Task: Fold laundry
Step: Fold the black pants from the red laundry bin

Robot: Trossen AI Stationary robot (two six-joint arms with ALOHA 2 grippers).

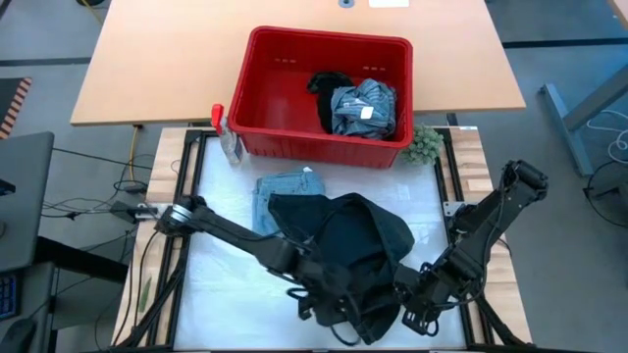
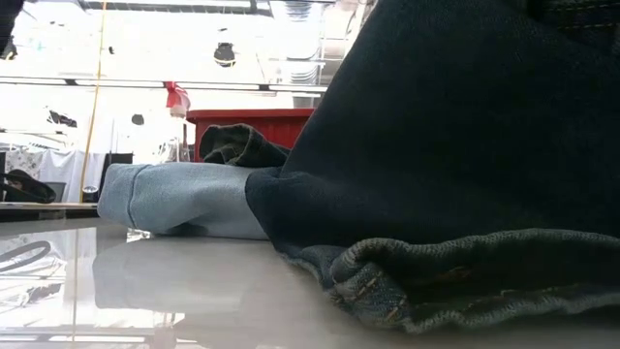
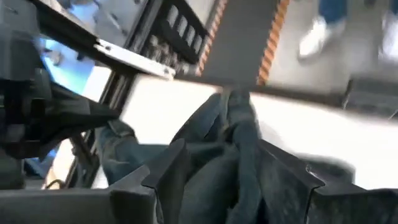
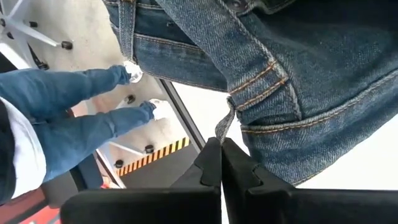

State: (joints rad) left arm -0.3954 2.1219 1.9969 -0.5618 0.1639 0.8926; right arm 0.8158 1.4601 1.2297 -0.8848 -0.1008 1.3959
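only the right gripper [image 1: 417,312], not the left gripper, clamped on the dark denim garment [image 1: 358,245], bunched between them beside folded light blue jeans [image 1: 285,188].

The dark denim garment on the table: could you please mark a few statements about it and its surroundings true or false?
1. The dark denim garment lies on the table, outside the red basket. True.
2. The red basket is empty. False: it holds a black garment and a grey-blue one.
3. The right gripper is shut on the dark denim garment. True.
4. The folded light blue garment lies inside the basket. False: it lies on the table beside the dark denim.
5. The left gripper grips denim. False: it is part open.
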